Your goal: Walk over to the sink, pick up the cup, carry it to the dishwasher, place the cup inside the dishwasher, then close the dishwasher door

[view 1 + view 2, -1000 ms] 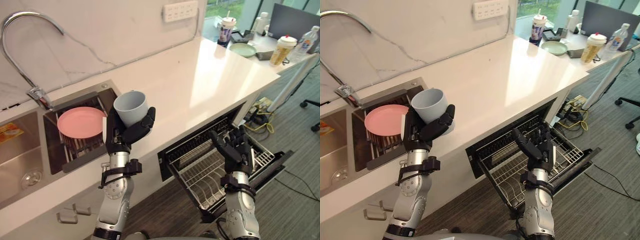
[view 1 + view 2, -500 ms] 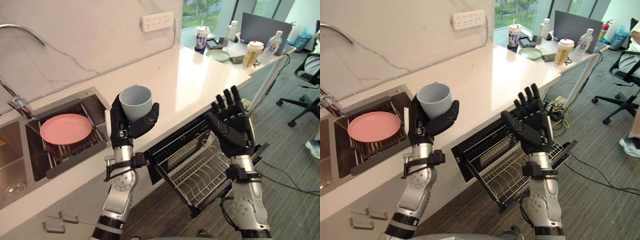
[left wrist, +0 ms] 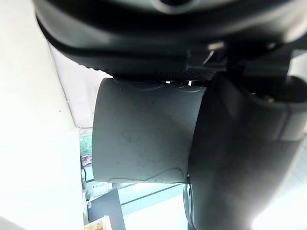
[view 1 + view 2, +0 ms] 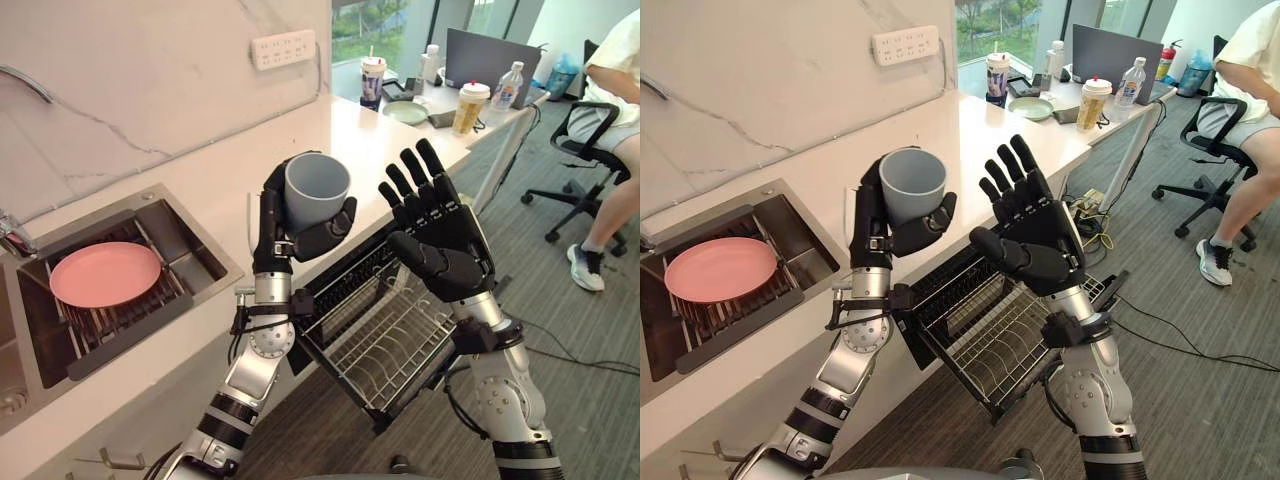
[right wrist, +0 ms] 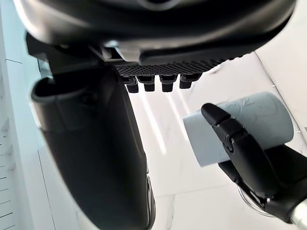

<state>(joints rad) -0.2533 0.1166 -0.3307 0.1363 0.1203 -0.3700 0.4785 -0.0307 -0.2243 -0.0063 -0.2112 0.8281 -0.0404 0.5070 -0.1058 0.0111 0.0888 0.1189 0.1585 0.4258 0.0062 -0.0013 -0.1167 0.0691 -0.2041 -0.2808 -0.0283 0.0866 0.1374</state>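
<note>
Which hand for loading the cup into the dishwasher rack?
Right. The left hand is curled round the upright cup near the pulled-out rack; the right hand is open, empty.

The left arm (image 4: pixel 252 372) and right arm (image 4: pixel 508 395) were silver-grey, ringed with black collars. The left hand (image 4: pixel 272 225) and right hand (image 4: pixel 450 235) were matte black.

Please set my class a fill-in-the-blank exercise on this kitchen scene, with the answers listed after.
The robot's left hand is curled round the pale grey-blue cup, whose open mouth faces ____.
The robot's open right hand, raised beside the cup, holds ____.
The round plate lying in the steel sink is coloured ____.
The dishwasher's wire rack below the white counter is pulled ____.
Missing words: up; nothing; pink; out.
</note>
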